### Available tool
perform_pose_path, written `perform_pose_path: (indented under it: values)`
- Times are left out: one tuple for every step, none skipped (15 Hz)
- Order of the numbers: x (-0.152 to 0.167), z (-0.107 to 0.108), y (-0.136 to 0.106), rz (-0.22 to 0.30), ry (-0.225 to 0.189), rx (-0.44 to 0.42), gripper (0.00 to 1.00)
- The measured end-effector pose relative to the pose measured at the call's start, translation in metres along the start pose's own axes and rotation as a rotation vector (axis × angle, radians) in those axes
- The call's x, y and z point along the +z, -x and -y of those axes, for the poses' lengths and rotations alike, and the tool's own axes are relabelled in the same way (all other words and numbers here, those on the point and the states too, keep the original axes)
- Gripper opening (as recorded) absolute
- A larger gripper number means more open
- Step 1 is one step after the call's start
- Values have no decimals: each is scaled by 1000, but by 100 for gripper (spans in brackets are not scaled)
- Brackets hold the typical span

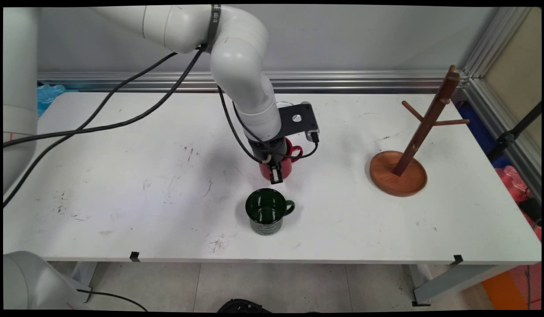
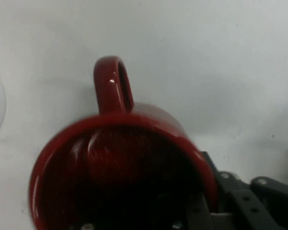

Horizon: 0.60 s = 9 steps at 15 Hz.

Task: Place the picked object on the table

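Observation:
A red mug (image 1: 286,165) stands on the white table (image 1: 122,176) near its middle, handle (image 1: 296,152) pointing right and away. My gripper (image 1: 275,173) reaches down over the mug's near rim. In the hand view the red mug (image 2: 120,167) fills the lower frame with its handle (image 2: 113,86) at the top. The gripper (image 2: 204,211) straddles the mug's wall, one finger inside and one finger (image 2: 230,199) outside, pressed close to the rim. A dark green mug (image 1: 266,211) stands just in front of the red one, handle to the right.
A wooden mug tree (image 1: 423,125) with pegs rises from a round wooden base (image 1: 397,179) at the table's right. Black cables (image 1: 122,119) hang from the arm across the left half. A metal rail runs along the wall behind.

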Motion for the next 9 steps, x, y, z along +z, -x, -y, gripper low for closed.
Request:
perform_pose_path:
  values:
    - [1,0,-1,0,2,-2,100]
    - [2,0,-1,1,3,-4,100]
    - [3,0,-2,0,5,-6,100]
    - [4,-1,-2,0,7,-7,100]
    - [4,-1,-3,-1,9,-8,100]
    - [4,-1,-3,-3,10,-8,100]
    - [4,-2,-4,-6,12,-7,100]
    - [3,-2,-5,-11,14,-6,100]
    - [1,-3,-6,-16,15,-3,100]
